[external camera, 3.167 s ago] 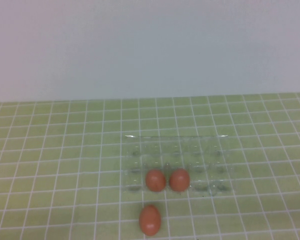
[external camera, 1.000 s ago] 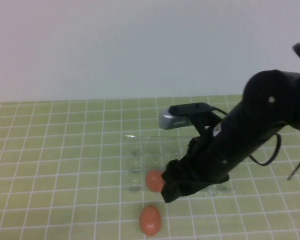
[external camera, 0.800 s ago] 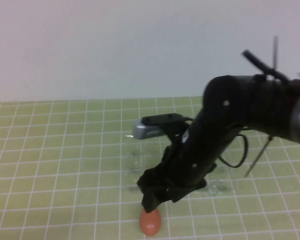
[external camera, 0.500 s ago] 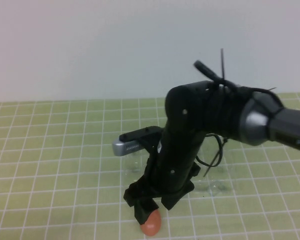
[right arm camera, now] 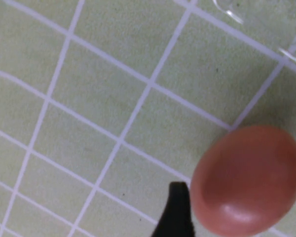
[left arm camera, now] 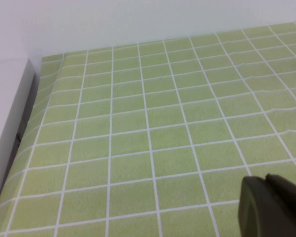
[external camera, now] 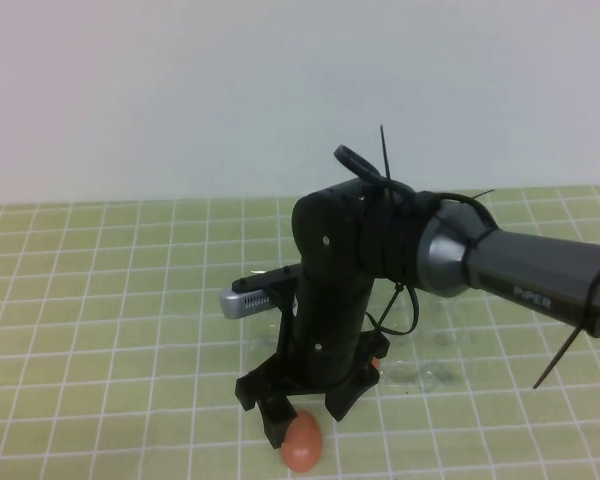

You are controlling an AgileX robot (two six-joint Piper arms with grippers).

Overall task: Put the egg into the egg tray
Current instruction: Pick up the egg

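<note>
A reddish-brown egg (external camera: 302, 444) lies on the green grid mat just in front of the clear plastic egg tray (external camera: 435, 372). My right gripper (external camera: 307, 416) is open and stands over this egg, one finger on each side of it. In the right wrist view the egg (right arm camera: 246, 180) fills the lower corner, with one dark fingertip (right arm camera: 177, 212) close beside it and the tray's edge (right arm camera: 227, 15) just past it. The arm hides most of the tray; only a sliver of one egg in it (external camera: 377, 363) shows. My left gripper (left arm camera: 266, 207) is shut and empty over bare mat.
The green grid mat (external camera: 110, 330) covers the table up to a white back wall. In the left wrist view a white wall (left arm camera: 10, 113) runs along the mat's side edge.
My right arm has swung in from the right, crossed over the tray and come down with its open fingers around the loose egg. The eggs have not moved.
</note>
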